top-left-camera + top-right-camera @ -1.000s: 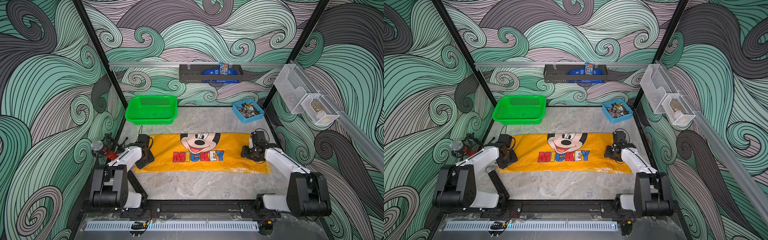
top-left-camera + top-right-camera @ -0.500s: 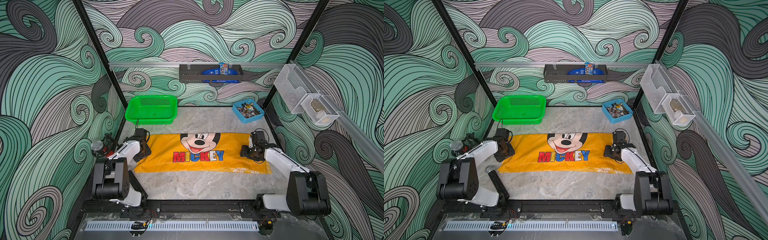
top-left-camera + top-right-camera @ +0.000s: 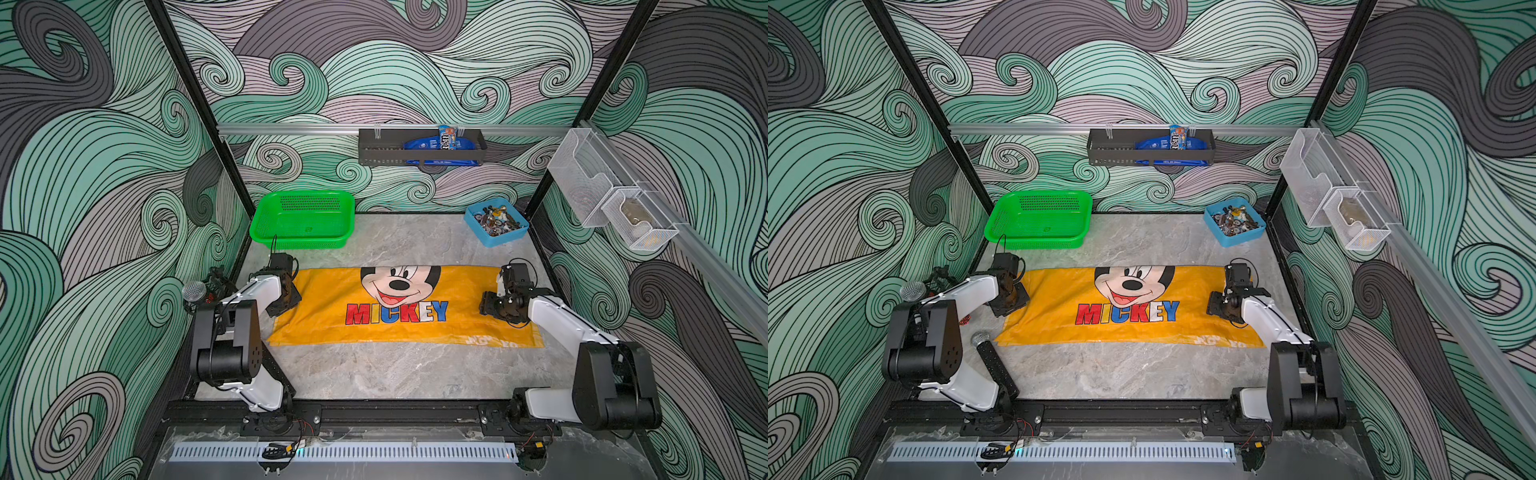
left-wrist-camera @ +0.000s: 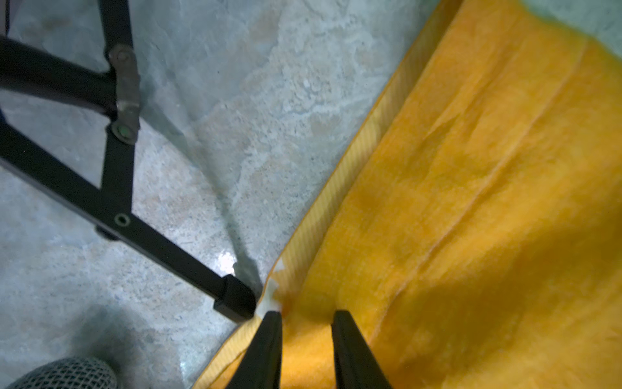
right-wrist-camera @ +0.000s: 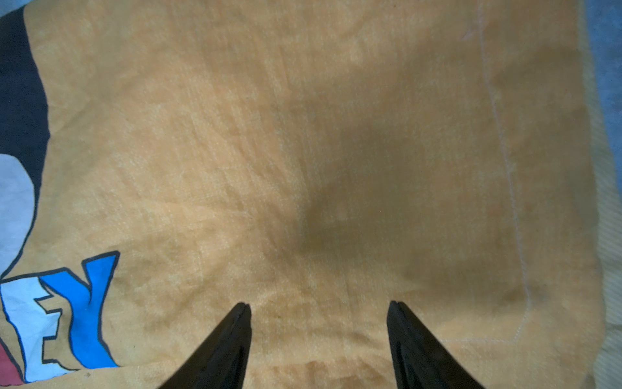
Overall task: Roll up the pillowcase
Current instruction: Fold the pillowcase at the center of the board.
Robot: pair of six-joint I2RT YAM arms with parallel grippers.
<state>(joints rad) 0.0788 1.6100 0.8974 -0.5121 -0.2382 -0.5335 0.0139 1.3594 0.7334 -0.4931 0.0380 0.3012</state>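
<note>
Pillowcase point(image 3: 399, 307) is found spread flat on the marble tabletop point(image 3: 374, 374), mid-table, Mickey print face up, long axis running L–R between both arms. No roll is seen at either end; a lower layer w/ pale lettering is exposed along the near edge. Task is judged barely begun: rolling itself not yet started.

Left gripper point(image 4: 306, 320) is positioned at the cloth's left end, by the striped hem; jaws are narrowed w/ a gap visible; whether fabric is pinched cannot be told. Right gripper point(image 5: 318, 308) is held over the right end, jaws wide apart, nothing gripped.

Remaining, est.: an end to be secured, full length to be rolled.
</note>
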